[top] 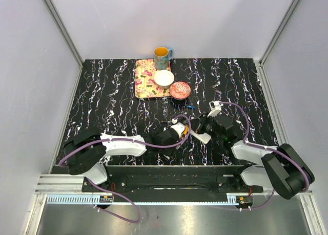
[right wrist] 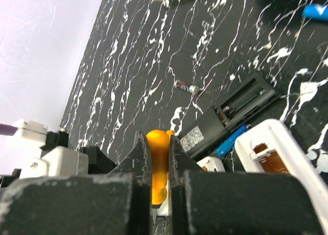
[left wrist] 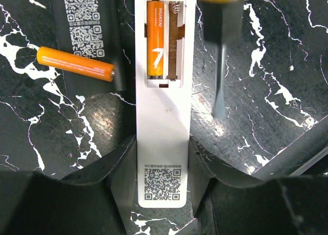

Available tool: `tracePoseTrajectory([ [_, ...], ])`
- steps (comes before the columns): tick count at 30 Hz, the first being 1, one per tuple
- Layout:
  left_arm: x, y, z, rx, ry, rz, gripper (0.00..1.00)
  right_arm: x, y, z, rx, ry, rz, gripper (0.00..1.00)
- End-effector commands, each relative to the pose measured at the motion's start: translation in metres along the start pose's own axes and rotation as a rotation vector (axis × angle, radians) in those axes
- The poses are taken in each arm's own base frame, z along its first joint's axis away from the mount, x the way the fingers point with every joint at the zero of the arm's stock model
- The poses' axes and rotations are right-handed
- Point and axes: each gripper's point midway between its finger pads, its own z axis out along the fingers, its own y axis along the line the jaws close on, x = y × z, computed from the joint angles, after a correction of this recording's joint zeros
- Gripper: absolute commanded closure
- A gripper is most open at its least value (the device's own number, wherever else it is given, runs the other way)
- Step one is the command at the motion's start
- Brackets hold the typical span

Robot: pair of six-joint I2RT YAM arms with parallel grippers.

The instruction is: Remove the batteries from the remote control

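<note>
Your left gripper, half open, clamps the remote; your right gripper is closed tight on the screwdriver. Slip its tip under one end of the battery left in the remote and lever gently.

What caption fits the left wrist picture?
Left claw grips white remote: one orange battery inside, loose orange battery beside it.

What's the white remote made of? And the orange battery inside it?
The white remote looks like matte plastic: smooth, even white, with a moulded compartment. The orange battery wears a glossy printed wrap, judging by its sheen and lettering; probably metal underneath.
</note>
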Motion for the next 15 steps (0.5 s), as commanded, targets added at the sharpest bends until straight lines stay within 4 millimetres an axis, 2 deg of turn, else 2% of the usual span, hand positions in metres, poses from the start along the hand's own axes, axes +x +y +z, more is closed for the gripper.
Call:
tracePoseTrajectory([
  [1,0.041,0.027,0.005,-0.085,0.134,0.003,1.0,-0.037,0.005,0.004,0.051,-0.114,-0.118,1.0],
  [3,0.036,0.024,0.005,-0.072,0.12,-0.012,1.0,-0.044,0.001,0.005,0.081,-0.137,-0.136,1.0],
  [4,0.033,0.021,0.005,-0.065,0.117,-0.016,0.96,-0.046,0.0,0.005,0.089,-0.142,-0.146,1.0],
  [8,0.029,0.013,0.004,-0.037,0.117,-0.037,0.6,-0.052,-0.002,0.009,0.103,-0.149,-0.151,1.0],
  [9,0.028,0.012,0.004,-0.034,0.115,-0.043,0.44,-0.054,-0.004,0.009,0.108,-0.15,-0.149,1.0],
  [12,0.028,0.01,0.002,-0.028,0.116,-0.066,0.3,-0.056,-0.006,0.01,0.11,-0.155,-0.143,1.0],
  [15,0.03,0.003,0.0,0.007,0.126,-0.093,0.26,-0.06,-0.008,0.01,0.114,-0.161,-0.139,1.0],
])
